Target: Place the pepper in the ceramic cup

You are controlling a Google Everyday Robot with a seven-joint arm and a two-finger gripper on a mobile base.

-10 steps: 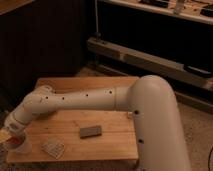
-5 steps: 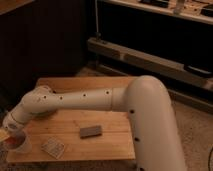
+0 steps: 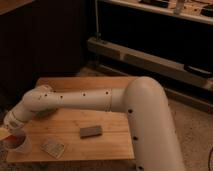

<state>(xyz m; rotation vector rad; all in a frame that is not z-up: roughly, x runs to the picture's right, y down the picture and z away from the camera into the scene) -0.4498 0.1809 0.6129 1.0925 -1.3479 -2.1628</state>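
Observation:
The ceramic cup (image 3: 18,145) is a small whitish round cup at the front left corner of the wooden table (image 3: 107,145). A bit of red, the pepper (image 3: 10,139), shows at the cup's left rim, right under my gripper; I cannot tell whether it is inside the cup or held above it. My gripper (image 3: 6,132) is at the far left edge of the view, just above and left of the cup, at the end of my white arm (image 3: 75,100), which stretches across the table.
A grey rectangular block (image 3: 90,131) lies near the table's middle front. A flat pale patterned card (image 3: 52,147) lies to the right of the cup. Dark shelving (image 3: 150,55) stands behind the table.
The arm has shifted slightly left and down, bringing the gripper closer over the cup. The block and card have not moved.

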